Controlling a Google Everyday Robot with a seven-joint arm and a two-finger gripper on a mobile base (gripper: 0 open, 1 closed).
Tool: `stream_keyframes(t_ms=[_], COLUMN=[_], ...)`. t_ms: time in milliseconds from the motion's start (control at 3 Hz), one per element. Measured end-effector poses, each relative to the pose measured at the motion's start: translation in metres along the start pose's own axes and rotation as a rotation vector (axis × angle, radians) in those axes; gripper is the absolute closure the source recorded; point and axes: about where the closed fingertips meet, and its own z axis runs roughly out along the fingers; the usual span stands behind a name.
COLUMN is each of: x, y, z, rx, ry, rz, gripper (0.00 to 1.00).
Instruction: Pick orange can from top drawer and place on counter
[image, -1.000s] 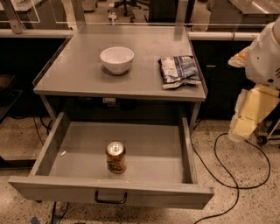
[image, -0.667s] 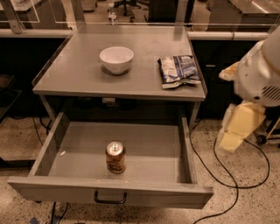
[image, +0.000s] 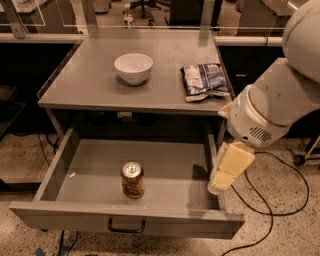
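The orange can (image: 132, 180) stands upright in the open top drawer (image: 125, 220), near its front and a little left of centre. It has a silver top with a pull tab. The counter (image: 95, 85) is the grey table top above the drawer. My gripper (image: 220, 182) hangs from the big white arm (image: 280, 100) at the right. It is over the drawer's right side wall, well to the right of the can and apart from it. It holds nothing that I can see.
A white bowl (image: 133, 68) stands on the counter left of centre. A crumpled chip bag (image: 204, 80) lies at the counter's right edge. Black cables (image: 265, 200) run over the speckled floor at the right.
The arm has swung left and down from the right of the table, bringing the gripper over the drawer's right side wall. The can, bowl and bag have not moved.
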Motion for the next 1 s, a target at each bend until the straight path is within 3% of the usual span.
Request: stream_keyframes(t_ms=[333,667,1000], x=[-0.001,-0.023,-0.045], y=[0.003,0.013,0.005], z=[-0.002,0.029,0.054], rx=[0.005,0.022,0.054], ry=[-0.012,-0.11,-0.188], rz=[-0.014,0.006,0.012], gripper=[0.0,0.0,0.0])
